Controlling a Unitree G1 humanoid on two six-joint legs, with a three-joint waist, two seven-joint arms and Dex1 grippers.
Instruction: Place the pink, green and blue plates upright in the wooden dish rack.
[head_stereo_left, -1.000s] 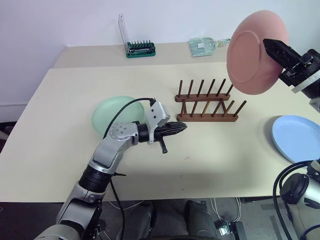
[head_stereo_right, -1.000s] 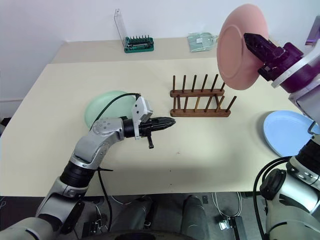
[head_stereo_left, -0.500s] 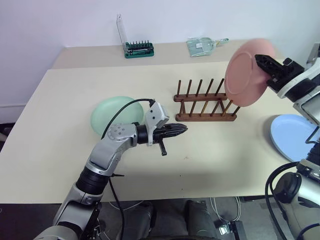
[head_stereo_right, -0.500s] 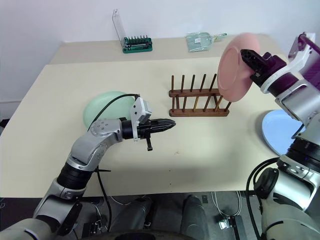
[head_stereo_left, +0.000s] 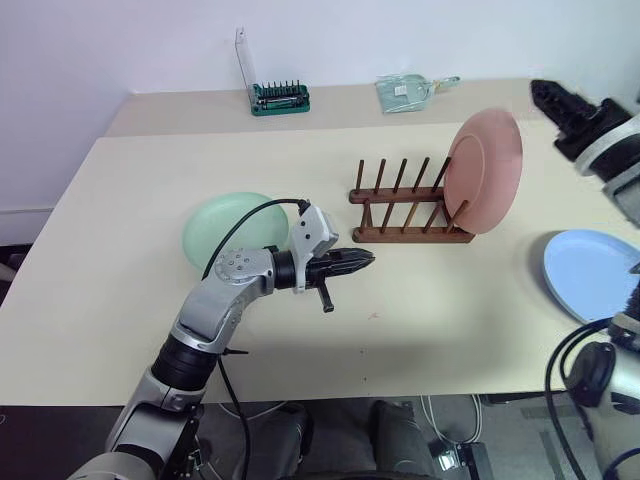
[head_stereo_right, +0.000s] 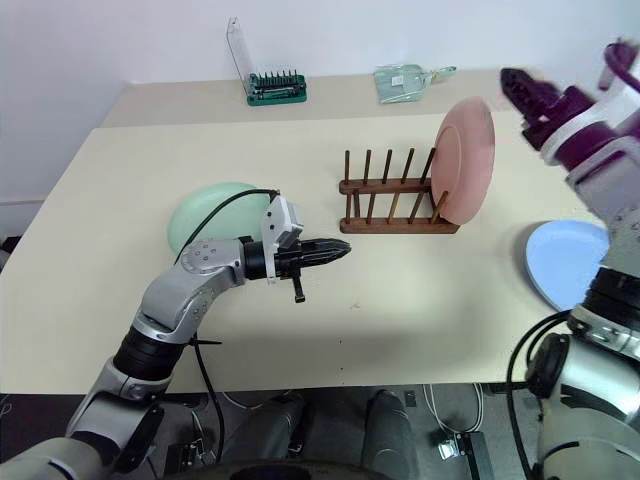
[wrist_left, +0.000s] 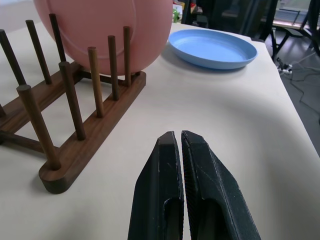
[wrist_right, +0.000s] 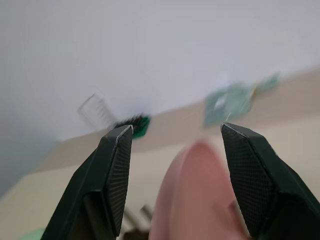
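Black fingers, left gripper (wrist_left: 180, 145): pressed together with nothing between them, held level just above the table (head_stereo_left: 140, 250), pointed toward the rack.
Cream table: bare surface is seen under the left gripper's tips and between them and the rack.
Green plate (head_stereo_left: 225, 232): lying flat on the table just behind the left gripper's wrist, partly covered by the arm and its black cable.
Wooden rack (head_stereo_left: 412, 212): set a short way ahead of the left gripper's tips, standing on the table; two dark brown rails with upright pegs (wrist_left: 97, 75) are joined by crossbars.
Pink plate (head_stereo_left: 484, 170): stood on edge in the end slot of the rack, the end farthest from the left gripper, leaning slightly; it is touched by neither gripper.
Blue plate (head_stereo_left: 592, 274): lying flat on the table beyond the rack as seen from the left gripper, near the table's right edge and below the right gripper.
Right gripper (head_stereo_left: 552, 97): raised above and just to the right of the pink plate, apart from it; its two fingers (wrist_right: 112, 175) are spread wide and nothing is held, the plate's rim being seen below the gap in the right wrist view.
Green bit holder (head_stereo_left: 281, 98): at the far side of the table, well beyond both grippers, with a clear lid standing up.
Clear packet (head_stereo_left: 408, 90): lying at the far edge of the table, beyond the rack.
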